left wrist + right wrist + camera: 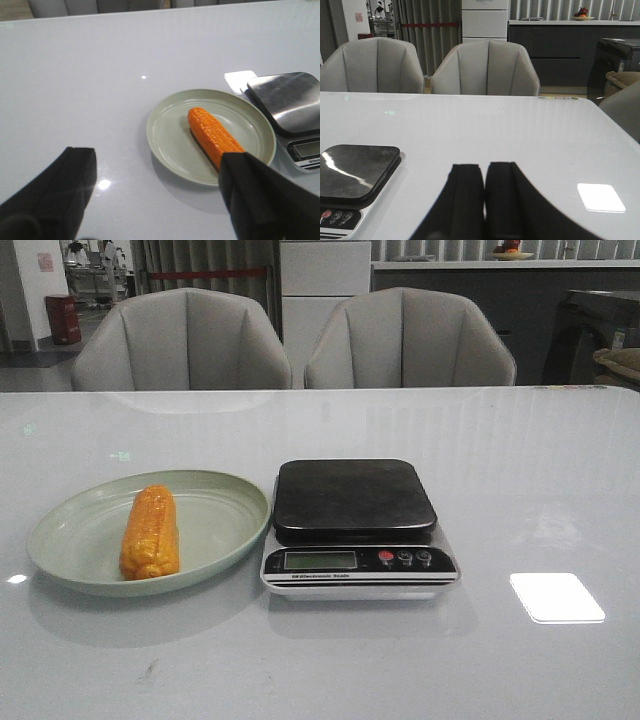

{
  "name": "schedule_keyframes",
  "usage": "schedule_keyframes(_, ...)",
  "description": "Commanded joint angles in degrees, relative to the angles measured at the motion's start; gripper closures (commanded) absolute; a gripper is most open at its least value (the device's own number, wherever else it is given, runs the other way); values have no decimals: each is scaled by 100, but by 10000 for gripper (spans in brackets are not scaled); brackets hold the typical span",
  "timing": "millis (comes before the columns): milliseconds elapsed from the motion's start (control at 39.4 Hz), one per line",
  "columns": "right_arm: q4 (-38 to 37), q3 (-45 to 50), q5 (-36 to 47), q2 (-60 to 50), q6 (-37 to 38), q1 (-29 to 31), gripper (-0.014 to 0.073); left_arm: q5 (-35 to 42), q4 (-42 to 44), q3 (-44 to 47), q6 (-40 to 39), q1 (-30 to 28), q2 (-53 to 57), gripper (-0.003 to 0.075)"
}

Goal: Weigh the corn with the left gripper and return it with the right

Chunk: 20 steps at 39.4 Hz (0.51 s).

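Note:
The orange-yellow corn [150, 532] lies on a pale green plate [218, 502] left of the scale [354, 500]. In the left wrist view the corn [212, 134] lies on the plate [167, 137], and the scale [290, 100] is beside it. My left gripper [160, 162] is open and empty, above the table short of the plate; one finger hides the corn's near end. My right gripper [484, 172] is shut and empty over bare table, to the right of the scale [355, 170]. Neither gripper shows in the front view.
Two grey chairs [180, 340] [408, 340] stand behind the table's far edge. The scale's display and buttons [400, 558] face the front edge. A bright light patch [556, 597] lies on the table right of the scale.

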State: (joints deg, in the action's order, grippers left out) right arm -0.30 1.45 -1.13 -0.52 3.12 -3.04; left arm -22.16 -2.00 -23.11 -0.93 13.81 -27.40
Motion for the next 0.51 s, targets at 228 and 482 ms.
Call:
schedule_keyframes(228, -66, 62, 462, -107, -36, 33, 424, 401, -828, -1125, -37, 668, -2451, 125)
schedule_keyframes(482, -66, 62, 462, -107, -36, 33, 424, 358, -1288, -2139, -37, 920, -4473, 125)
